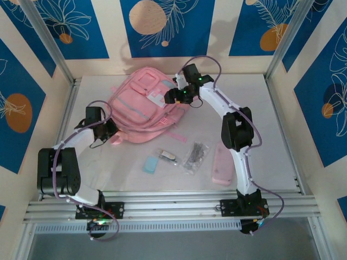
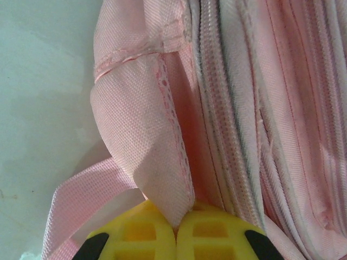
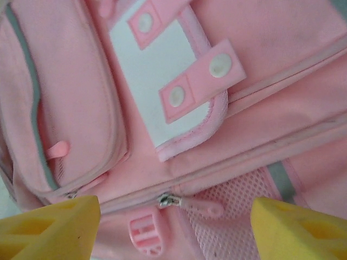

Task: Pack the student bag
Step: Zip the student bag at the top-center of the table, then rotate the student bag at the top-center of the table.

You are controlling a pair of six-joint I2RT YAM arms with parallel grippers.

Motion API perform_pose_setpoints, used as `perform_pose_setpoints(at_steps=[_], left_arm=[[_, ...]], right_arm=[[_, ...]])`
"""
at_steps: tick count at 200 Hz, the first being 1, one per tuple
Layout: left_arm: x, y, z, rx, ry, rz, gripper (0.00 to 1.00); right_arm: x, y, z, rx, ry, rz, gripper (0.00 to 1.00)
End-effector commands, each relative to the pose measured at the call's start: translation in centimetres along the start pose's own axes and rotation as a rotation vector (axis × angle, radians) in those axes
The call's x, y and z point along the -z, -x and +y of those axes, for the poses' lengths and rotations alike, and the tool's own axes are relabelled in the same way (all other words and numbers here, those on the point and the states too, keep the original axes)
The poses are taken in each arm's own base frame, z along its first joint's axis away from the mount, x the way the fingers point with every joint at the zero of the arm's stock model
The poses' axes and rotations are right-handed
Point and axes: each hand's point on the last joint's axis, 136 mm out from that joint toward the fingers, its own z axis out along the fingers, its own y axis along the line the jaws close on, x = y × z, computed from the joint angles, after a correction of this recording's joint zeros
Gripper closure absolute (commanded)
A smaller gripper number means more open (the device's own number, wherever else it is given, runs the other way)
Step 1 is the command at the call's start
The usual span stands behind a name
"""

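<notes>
The student bag (image 1: 142,105), a large pink backpack with grey trim and a white patch (image 3: 157,81), lies at the back middle of the table. My left gripper (image 1: 110,131) is at the bag's near-left edge. Its yellow fingers (image 2: 143,233) are shut on a pink fabric fold (image 2: 146,157) beside the bag's zip (image 2: 217,108). My right gripper (image 1: 177,96) hovers open over the bag's right side. Between its spread fingertips (image 3: 54,222) lie a metal zip slider (image 3: 167,200) and its pink pull tab (image 3: 209,207), untouched.
On the table in front of the bag lie a light blue eraser (image 1: 150,164), a small dark and white item (image 1: 168,157), a clear packet of small items (image 1: 195,156) and a flat pink pencil case (image 1: 222,164). Metal frame posts border the table.
</notes>
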Motion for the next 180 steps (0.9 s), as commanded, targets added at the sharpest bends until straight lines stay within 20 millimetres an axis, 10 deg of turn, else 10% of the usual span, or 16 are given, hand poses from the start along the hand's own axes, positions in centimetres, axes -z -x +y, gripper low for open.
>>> perform_pose_setpoints(at_steps=[1, 100, 180], left_arm=[[-0.2, 1.2, -1.0, -0.024, -0.062, -0.031, 1.0], [-1.0, 3.2, -2.1, -0.019, -0.087, -0.061, 1.0], [-2.9, 4.8, -3.1, -0.005, -0.1, -0.049, 1.0]], right_arm=[[-2.3, -0.3, 1.5, -0.06, 0.05, 0.008, 0.26], [-6.7, -6.1, 5.2, -0.197, 0.053, 0.119, 0.29], [-4.6, -6.9, 14.8, -0.227, 0.359, 0.163, 0.35]])
